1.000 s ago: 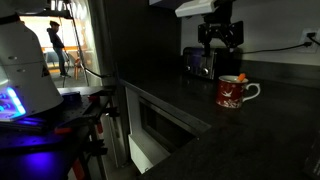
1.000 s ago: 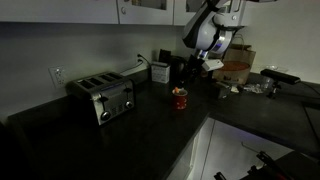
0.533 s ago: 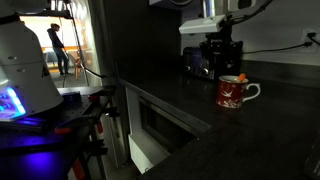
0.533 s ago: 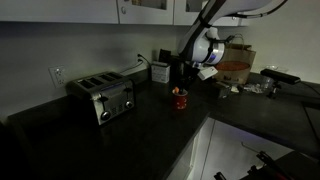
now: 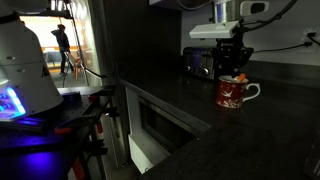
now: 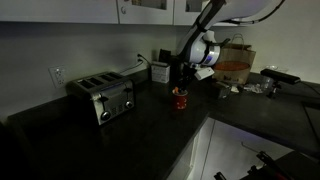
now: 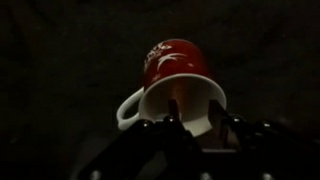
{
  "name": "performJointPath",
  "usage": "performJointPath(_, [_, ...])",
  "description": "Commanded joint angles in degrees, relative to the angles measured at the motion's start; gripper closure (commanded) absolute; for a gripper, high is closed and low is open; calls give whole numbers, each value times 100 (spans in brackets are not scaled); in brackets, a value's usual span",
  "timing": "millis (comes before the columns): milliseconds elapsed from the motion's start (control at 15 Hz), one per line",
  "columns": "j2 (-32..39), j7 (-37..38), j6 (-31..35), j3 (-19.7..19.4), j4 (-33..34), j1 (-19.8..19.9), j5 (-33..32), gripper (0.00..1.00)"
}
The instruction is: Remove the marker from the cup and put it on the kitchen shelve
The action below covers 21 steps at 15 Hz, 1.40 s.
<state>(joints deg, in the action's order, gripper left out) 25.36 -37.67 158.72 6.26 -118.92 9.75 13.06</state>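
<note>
The cup [image 7: 172, 65] is a red mug with a white pattern and a white handle, standing on the dark counter in both exterior views [image 5: 234, 93] [image 6: 180, 99]. The orange-red marker [image 7: 177, 98] leans inside it against the white wall. My gripper [image 7: 194, 115] has come down over the mug's mouth [image 5: 232, 72] [image 6: 182, 86]. Its fingers [image 7: 171, 108] reach into the opening, partly closed, with a gap still showing between them. The marker lies close to one finger, and I cannot make out contact. The kitchen shelve is partly in view.
A metal toaster [image 6: 102, 97] stands on the counter away from the mug, and appears behind the mug in an exterior view [image 5: 198, 62]. A white container [image 6: 159, 72] and a brown bag [image 6: 235, 68] sit by the wall. The counter's front edge [image 5: 170, 105] runs close to the mug.
The gripper has come down from above the mug onto its mouth, and its fingers have narrowed. The mug and marker have not moved.
</note>
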Motion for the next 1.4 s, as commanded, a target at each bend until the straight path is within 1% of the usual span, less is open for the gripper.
performJointPath(0, [271, 354, -51, 90, 330, 112, -269, 62])
performJointPath(67, [357, 438, -119, 90, 434, 117, -312, 61])
performJointPath(400, [743, 662, -220, 112, 826, 150, -477, 68])
performJointPath(467, [806, 660, -229, 151, 885, 182, -472, 63])
performJointPath(533, [867, 699, -203, 127, 939, 161, -504, 61])
performJointPath(667, [963, 731, -203, 120, 1030, 164, -540, 79])
performJointPath(733, [1005, 747, -204, 113, 1071, 163, -557, 80])
performJointPath(800, [1032, 743, -208, 124, 1096, 179, -560, 94])
performJointPath(867, [1048, 786, -209, 112, 1121, 170, -572, 100])
performJointPath(933, [1025, 862, -223, 87, 1119, 150, -595, 96])
performJointPath(1133, [653, 1383, -305, -176, 853, -109, -829, 95])
performJointPath(1267, [343, 1536, -421, -138, 671, -120, -962, 95])
performJointPath(1333, [190, 1516, -504, -48, 609, -75, -954, 95])
